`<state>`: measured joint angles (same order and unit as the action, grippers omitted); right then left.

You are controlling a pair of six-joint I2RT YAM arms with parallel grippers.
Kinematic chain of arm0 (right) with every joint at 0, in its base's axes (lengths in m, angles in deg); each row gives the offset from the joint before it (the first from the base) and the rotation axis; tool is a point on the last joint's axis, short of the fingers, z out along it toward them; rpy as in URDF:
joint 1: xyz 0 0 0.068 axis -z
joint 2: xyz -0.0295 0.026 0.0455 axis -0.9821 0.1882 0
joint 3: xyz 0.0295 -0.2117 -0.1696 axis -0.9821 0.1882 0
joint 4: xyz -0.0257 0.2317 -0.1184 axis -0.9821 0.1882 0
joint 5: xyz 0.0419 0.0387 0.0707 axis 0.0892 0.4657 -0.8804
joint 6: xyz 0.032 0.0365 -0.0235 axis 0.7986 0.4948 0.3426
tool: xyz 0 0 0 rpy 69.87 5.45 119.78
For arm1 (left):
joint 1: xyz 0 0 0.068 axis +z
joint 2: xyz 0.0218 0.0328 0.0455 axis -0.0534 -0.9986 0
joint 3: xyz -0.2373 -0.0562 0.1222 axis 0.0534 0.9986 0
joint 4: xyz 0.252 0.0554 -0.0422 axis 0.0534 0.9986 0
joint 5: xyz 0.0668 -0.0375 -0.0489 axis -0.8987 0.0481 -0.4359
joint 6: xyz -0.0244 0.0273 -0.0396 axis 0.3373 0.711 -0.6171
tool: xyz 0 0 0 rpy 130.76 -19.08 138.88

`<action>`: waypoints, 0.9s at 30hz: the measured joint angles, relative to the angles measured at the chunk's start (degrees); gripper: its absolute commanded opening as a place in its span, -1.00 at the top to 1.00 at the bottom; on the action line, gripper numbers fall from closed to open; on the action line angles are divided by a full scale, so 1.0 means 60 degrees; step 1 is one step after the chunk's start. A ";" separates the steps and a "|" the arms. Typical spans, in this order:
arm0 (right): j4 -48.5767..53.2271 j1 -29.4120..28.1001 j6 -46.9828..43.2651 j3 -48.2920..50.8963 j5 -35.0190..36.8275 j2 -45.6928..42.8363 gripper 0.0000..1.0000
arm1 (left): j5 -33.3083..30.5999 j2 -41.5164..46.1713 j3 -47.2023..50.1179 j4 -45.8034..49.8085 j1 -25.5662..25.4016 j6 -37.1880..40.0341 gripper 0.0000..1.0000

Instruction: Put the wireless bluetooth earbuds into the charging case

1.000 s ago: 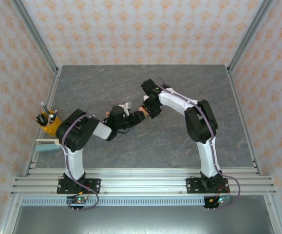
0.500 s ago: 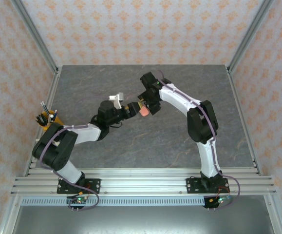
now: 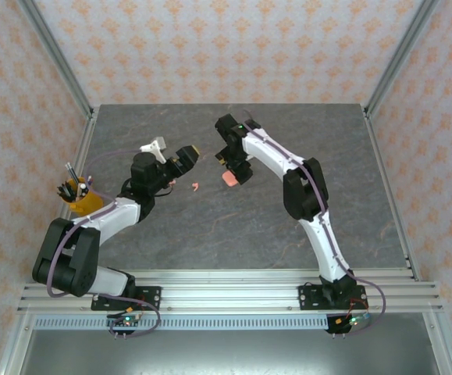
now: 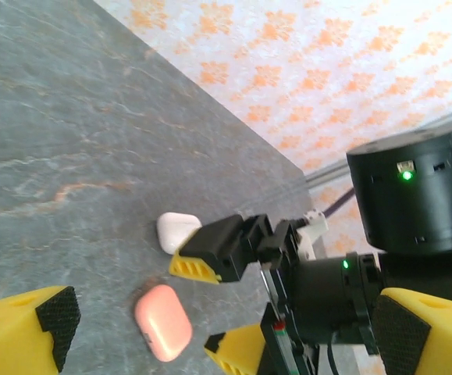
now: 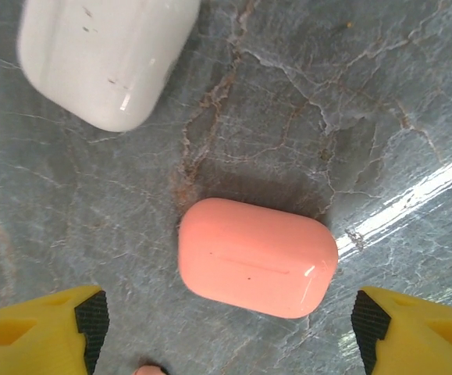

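A salmon pink charging case lies shut on the grey table, under my right gripper. That gripper is open, with a finger on either side of the case and not touching it. A white case, also shut, lies just beyond it. In the top view the pink case sits beside the right gripper. One pink earbud lies loose on the table to its left. My left gripper is open, empty and raised left of the cases. The left wrist view shows the pink case and white case.
A yellow pen holder stands at the table's left edge. The right arm's black and yellow fingers hang close over the cases in the left wrist view. Metal frame rails run along the sides and the near edge.
Both grippers have opened and moved apart. The left arm has swung back to the left, the pink case now lies on the table, and a pink earbud lies loose beside it.
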<state>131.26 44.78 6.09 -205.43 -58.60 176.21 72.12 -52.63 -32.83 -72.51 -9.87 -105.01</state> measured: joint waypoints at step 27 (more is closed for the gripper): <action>0.0903 -0.0204 0.0382 -0.1606 0.0044 0.1519 -0.55 | -0.0069 -0.0375 0.0004 0.0106 0.0120 -0.0211 -0.98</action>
<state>136.68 43.56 8.38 -215.07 -58.34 185.33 71.71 -54.88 -32.81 -71.88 -9.15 -106.28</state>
